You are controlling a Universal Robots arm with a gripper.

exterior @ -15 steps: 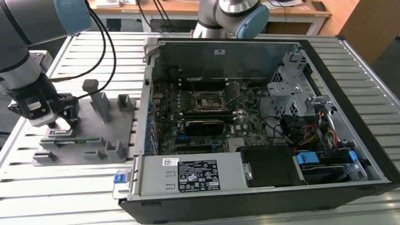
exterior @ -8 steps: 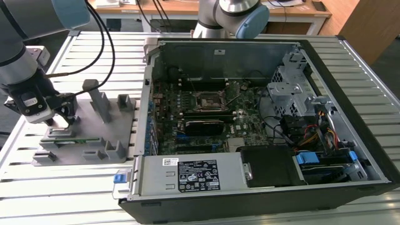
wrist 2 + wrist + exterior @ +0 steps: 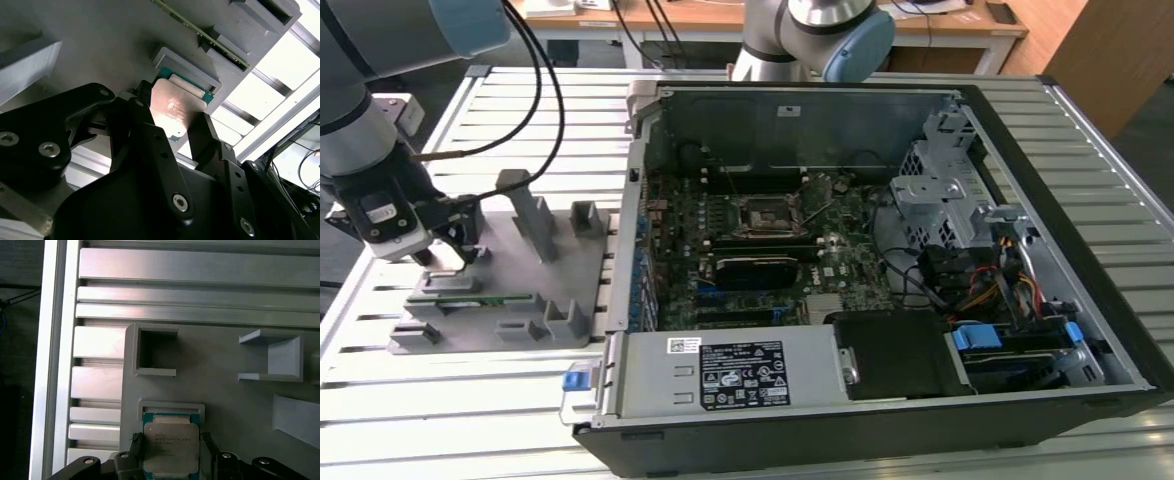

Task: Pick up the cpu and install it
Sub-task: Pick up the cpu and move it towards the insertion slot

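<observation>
The cpu (image 3: 171, 449) is clamped by opposite edges — squarely between the jaws of the gripper (image 3: 170, 441) — at the grey fixture (image 3: 230, 405).

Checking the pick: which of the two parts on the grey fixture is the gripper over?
The cpu, the square chip with a shiny metal top, under the gripper; the long green memory stick lies apart.
</observation>
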